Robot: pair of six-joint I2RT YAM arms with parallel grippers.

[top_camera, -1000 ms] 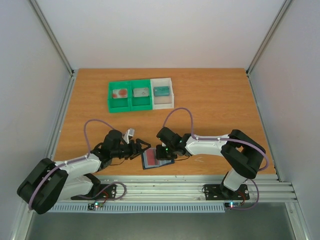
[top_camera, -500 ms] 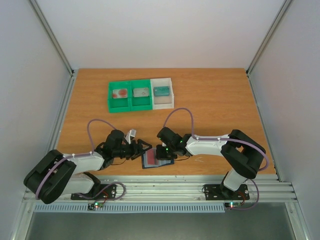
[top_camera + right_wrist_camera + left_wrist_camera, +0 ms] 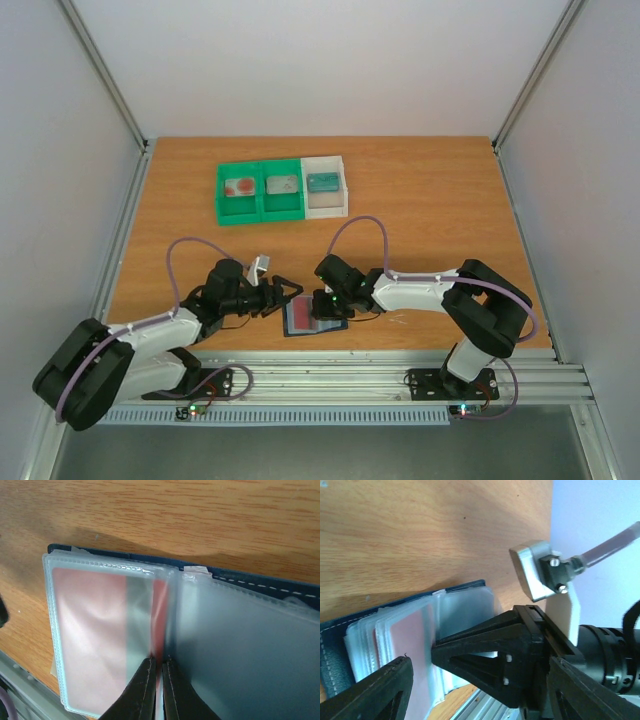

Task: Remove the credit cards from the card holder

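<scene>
Right gripper (image 3: 159,661) was found with its jaws drawn almost together. Its two dark fingers (image 3: 142,690) pinched the inner edge of a clear plastic leaf of the flat, dark-blue-edged card holder (image 3: 250,582), close to the spine. Whether they bit on plastic alone or also on the card inside could not be determined. Immediately left of the fingertips, that leaf contained a thin pinkish-red rectangular credit card (image 3: 90,630) seated in its pocket, and a red strip of it ran right up to the pinch point. To the right of the fingertips lay further cloudy blue-grey leaves, whose contents could not be made out. The card holder lay open and flat beneath the right gripper, on the brown wood-grain table (image 3: 430,200).

Left gripper (image 3: 480,661) stood with its jaws wide apart, holding nothing. It was just beside the left side of the card holder, facing the right gripper. No contact between the left gripper and the card holder could be confirmed.

Well beyond both grippers sat a green-and-white plastic compartment tray (image 3: 262,192). Its left green compartment held a pale card with a red blotch (image 3: 239,186), the middle green one a greyish card (image 3: 282,185), and the white one a teal item (image 3: 322,182).
</scene>
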